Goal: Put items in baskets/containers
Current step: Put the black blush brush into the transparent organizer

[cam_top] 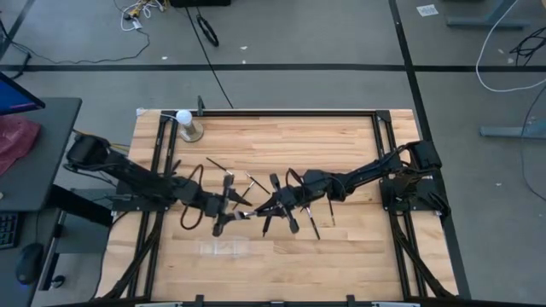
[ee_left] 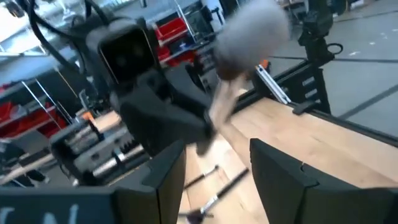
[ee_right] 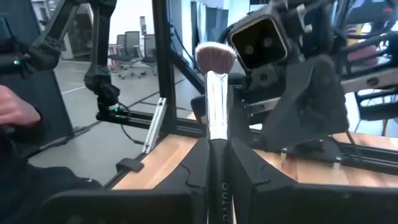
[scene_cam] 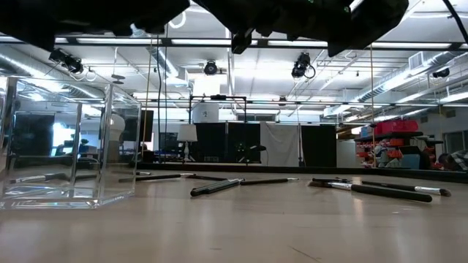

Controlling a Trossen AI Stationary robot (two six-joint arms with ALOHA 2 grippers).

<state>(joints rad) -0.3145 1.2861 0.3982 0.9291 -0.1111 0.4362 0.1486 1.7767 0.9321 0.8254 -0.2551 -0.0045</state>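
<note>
Brush [ee_right: 214, 93] held level between right gripper [ee_right: 217, 163] jaws, mid-table, edges distant.

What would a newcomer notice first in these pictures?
First, the two grippers meeting at the table's middle: the right gripper is shut on a brush held level, and the open left gripper faces it. Next, more brushes lie scattered on the wood, and the clear organizer stands near the front edge.

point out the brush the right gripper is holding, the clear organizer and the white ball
makeup brush [ee_right: 216, 102], right wrist view, on its silvery ferrule.
clear organizer [scene_cam: 117, 146], low view, on its right wall.
white ball [cam_top: 183, 117], high view, on the ball's top.
</note>
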